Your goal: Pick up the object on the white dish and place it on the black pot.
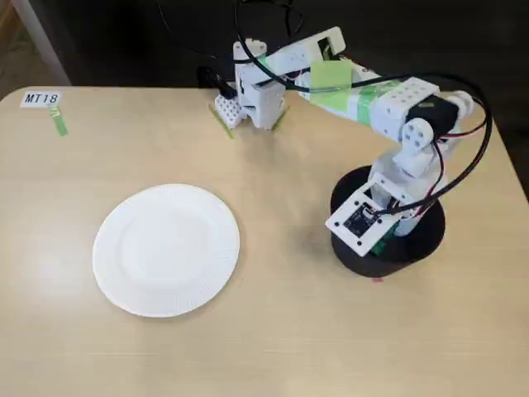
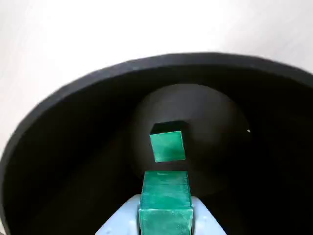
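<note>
The bench (image 1: pixel 273 331) is light wood, smooth and pale, with soft, even light on it. A small white label (image 1: pixel 41 98) that says MT18 sits near the far left corner, with a green tape strip (image 1: pixel 59 122) just below it. Behind the bench it is very dark. A bit of brown floor (image 1: pixel 16 50) shows at the top left.

"MT18" label (image 1: pixel 41 98), green tape strip (image 1: pixel 59 123)

The white dish (image 1: pixel 166 250) was seen empty at the left of the counter (image 1: pixel 273 339). At the right, the arm (image 1: pixel 364 103) was bent down over the black pot (image 1: pixel 423 241), hiding the jaws.
</note>
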You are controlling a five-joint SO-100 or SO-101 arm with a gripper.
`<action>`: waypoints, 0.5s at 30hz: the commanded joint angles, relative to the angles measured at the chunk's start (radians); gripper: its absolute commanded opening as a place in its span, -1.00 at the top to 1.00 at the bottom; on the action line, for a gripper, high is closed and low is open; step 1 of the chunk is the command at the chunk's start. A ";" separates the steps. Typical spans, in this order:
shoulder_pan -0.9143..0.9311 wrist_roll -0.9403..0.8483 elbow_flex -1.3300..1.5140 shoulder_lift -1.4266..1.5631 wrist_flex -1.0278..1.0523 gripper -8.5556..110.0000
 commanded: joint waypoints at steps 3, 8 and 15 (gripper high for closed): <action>-0.020 -0.011 -0.031 0.058 0.012 0.72; -0.044 -0.060 -0.017 0.095 0.014 0.33; 0.005 0.015 0.011 0.172 0.015 0.86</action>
